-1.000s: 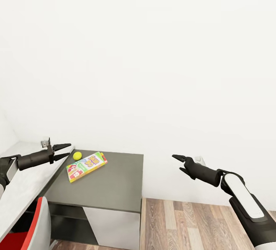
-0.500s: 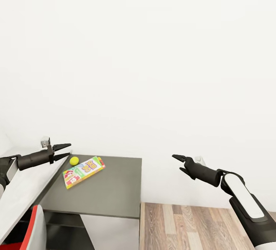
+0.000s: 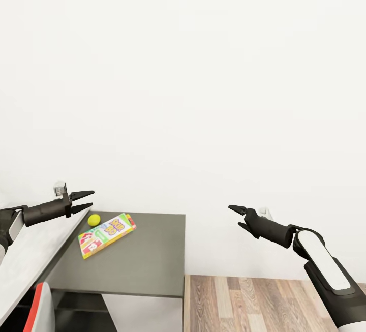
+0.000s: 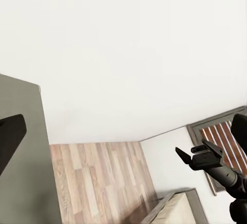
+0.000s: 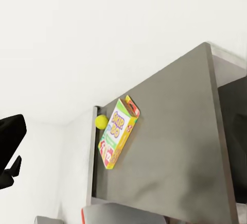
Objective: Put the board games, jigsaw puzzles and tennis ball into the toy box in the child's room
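- The ball [image 3: 93, 219] sits on the dark desk [image 3: 142, 261], near its back edge, touching or just beside the end of the game box [image 3: 107, 228]. Both lie well ahead of my left claw [image 3: 84, 201] and far to the left of my right claw [image 3: 235, 217].
- The ball is my main worry: small, round and smooth, it will roll at any nudge. If I go for the box first and shove it, the ball could run off the back or side edge and be lost on the floor [image 3: 264, 301].
- The box is thin, flat and rectangular, glossy cartoon print in green, yellow and red. It lies flush on the slab, so my tips have no edge to get under; a steep pinch may just slide it.
- The desk top is a matte grey slab, flat and hard, with nothing to stop a slide.
- A paler surface [image 3: 30, 250] runs along the left under my left arm. I could clip it if I drop too low while reaching.
- My left claw hovers with its tips wide open, holding nothing. My right claw hangs over open floor, spread about as wide, also holding nothing.
- I see no toy box here, so anything I lift must be carried some way; a weak grip on the ball could fail in transit.
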